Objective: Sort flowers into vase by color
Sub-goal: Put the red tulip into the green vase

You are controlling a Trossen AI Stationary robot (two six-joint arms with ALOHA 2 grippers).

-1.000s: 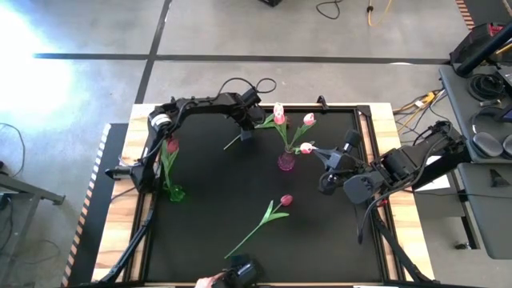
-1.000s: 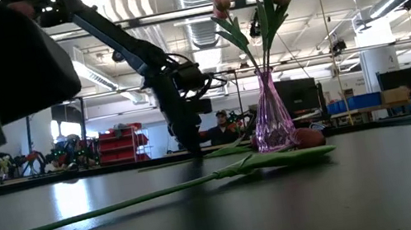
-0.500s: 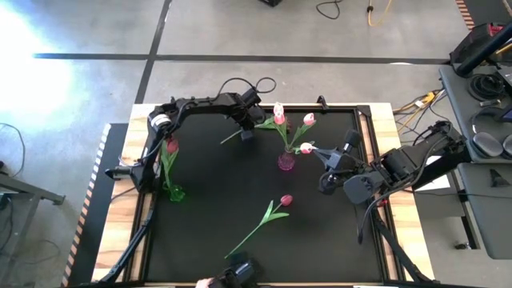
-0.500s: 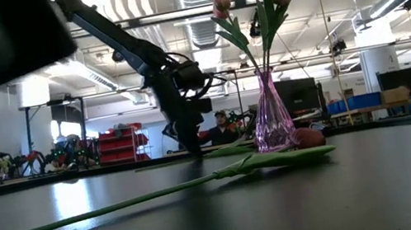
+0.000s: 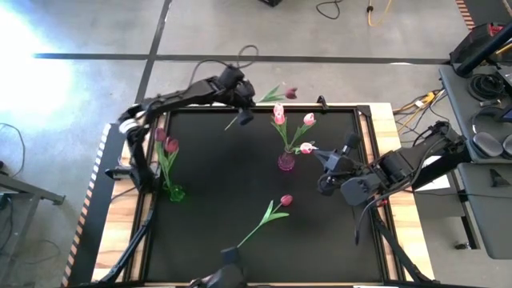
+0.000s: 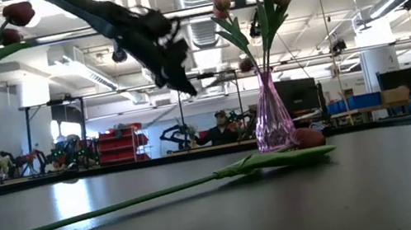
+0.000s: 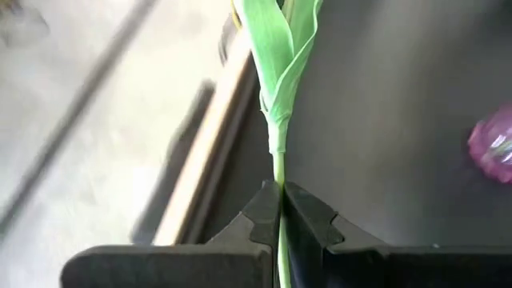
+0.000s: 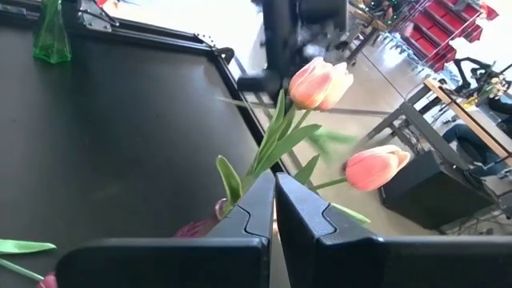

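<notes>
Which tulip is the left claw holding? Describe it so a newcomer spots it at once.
Look at the black table's far edge, left of the pink vase. The left claw, shut, holds a tulip by its stem in the air. Alone, its dark red head overhangs the floor.

In the left wrist view, the held tulip (image 7: 278,96) is cut off by the picture's edge, so its head is out of sight, and the pink vase (image 7: 495,146) shows only partly. In the right wrist view, the green vase (image 8: 50,32) near the table's left edge is cropped at its neck, and the arm (image 8: 298,28) behind the pale tulips (image 8: 320,82) is blurred.
</notes>
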